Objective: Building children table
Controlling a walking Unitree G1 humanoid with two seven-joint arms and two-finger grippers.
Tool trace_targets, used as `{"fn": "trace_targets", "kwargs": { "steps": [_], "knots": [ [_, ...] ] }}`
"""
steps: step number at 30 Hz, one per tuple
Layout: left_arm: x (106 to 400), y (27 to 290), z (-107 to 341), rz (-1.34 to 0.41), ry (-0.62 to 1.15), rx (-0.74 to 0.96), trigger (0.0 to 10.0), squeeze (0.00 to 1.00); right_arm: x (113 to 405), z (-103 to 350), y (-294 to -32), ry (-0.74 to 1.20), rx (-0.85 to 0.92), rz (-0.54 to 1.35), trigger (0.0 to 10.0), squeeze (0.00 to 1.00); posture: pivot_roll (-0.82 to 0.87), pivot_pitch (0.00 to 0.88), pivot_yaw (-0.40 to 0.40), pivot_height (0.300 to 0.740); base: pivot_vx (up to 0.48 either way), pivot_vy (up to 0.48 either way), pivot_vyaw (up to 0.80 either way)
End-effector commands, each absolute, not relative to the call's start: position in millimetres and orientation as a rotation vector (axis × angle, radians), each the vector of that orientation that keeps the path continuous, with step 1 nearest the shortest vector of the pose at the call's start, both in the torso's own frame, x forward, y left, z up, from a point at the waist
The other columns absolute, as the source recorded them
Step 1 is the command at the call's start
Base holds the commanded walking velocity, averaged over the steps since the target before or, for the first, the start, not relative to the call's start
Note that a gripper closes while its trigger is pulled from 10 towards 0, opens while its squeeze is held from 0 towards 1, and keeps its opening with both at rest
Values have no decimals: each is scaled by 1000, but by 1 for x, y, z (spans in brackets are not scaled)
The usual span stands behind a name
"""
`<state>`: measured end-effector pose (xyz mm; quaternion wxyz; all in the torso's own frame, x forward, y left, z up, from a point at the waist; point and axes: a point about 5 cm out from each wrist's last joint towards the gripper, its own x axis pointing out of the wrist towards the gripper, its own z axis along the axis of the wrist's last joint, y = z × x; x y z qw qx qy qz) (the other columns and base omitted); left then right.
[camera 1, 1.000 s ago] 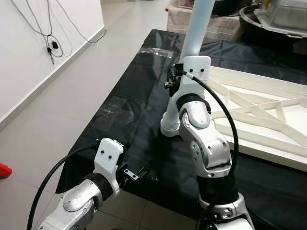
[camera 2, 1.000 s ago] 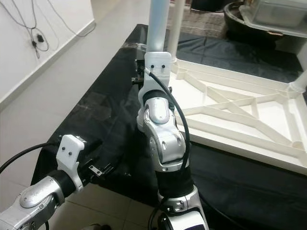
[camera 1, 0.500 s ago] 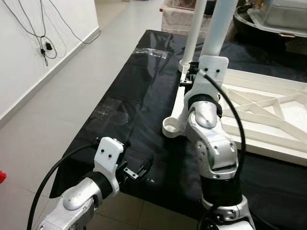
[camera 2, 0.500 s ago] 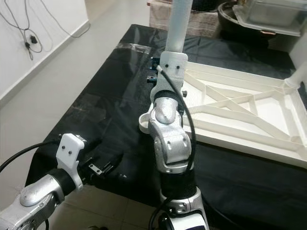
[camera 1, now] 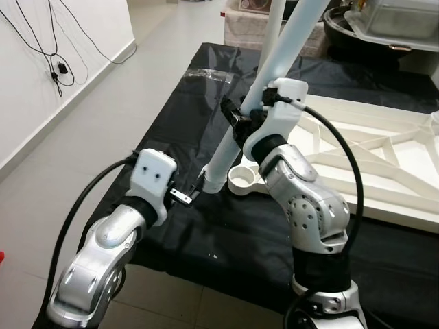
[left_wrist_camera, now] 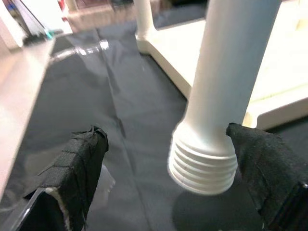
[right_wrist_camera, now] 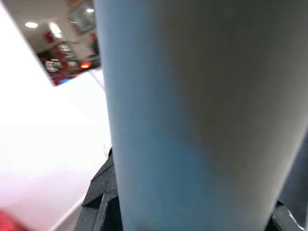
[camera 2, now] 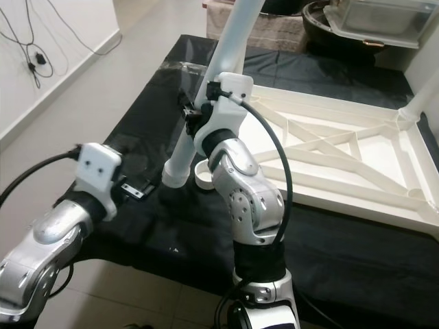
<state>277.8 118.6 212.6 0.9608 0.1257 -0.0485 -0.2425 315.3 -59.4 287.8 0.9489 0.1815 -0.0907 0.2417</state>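
Note:
A long white table leg (camera 1: 273,74) slants over the black-covered table (camera 1: 164,137). My right gripper (camera 1: 236,120) is shut on its middle. Its threaded lower end (left_wrist_camera: 204,161) hangs just above the cloth, beside the round corner socket (camera 1: 241,179) of the upturned white tabletop (camera 1: 374,161). My left gripper (camera 1: 195,186) is open at that threaded end, and in the left wrist view its fingers (left_wrist_camera: 79,166) stand on either side of the end. Another white leg (left_wrist_camera: 143,19) stands upright at the tabletop's far corner.
The table's near edge runs just below my left arm, with tiled floor (camera 1: 82,151) to the left. Cables (camera 1: 58,65) hang on the left wall. A strip of clear tape is stuck on the cloth at the back. A grey tub (camera 1: 391,27) stands at the back right.
My right gripper has tilted the leg, swinging its threaded end off the corner socket towards the left. My left arm has risen from the table's edge to that end.

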Motion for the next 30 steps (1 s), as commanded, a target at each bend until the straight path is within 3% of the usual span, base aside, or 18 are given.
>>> {"fn": "trace_targets", "kwargs": {
  "steps": [1, 11, 30],
  "knots": [
    [284, 115, 203, -519, -49, 284, 10000, 0, 302, 297, -34, -202, 470, 634, 10000, 0, 99, 114, -46, 740, 0, 0, 0],
    [286, 99, 181, -617, 36, 276, 10000, 0, 291, 298, -24, -199, 503, 746, 10000, 0, 101, 108, -42, 740, 0, 0, 0],
    [293, 96, 182, -637, 3, 291, 10000, 0, 281, 292, -18, -164, 476, 863, 10000, 0, 99, 102, -41, 740, 0, 0, 0]
  ]
}}
